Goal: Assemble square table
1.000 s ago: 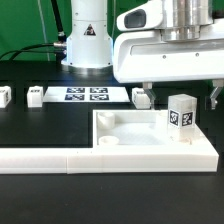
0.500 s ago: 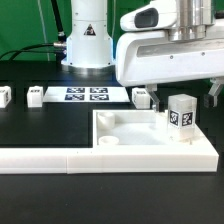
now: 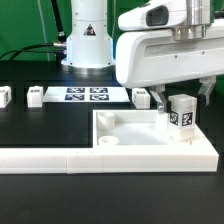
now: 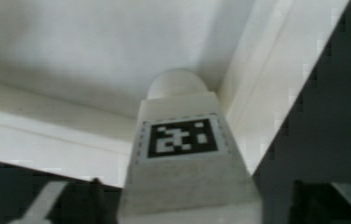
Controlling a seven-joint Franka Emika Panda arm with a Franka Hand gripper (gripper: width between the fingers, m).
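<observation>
**Gripper around a standing leg**

The gripper hangs low over the tabletop. Its jaws are open. One finger is on each side of a leg, and a small gap shows between each finger and the leg. Nothing is held.

The leg stands upright inside the tabletop, in a corner on the exterior view's right. It has a black-and-white tag on the side that faces the camera. In the wrist view the leg fills the middle of the picture. Its tag is easy to see, and the gripper has its dark finger just off to the side. The white wall of the tabletop runs close by the leg.

The tabletop lies flat on the black table. It sits against the long white barrier at the front.

A spare leg lies far off at the exterior view's left. Another spare leg lies near it. A third spare leg lies behind the tabletop, under the gripper's white body.

The marker board lies flat at the back, in front of the arm's base.
</observation>
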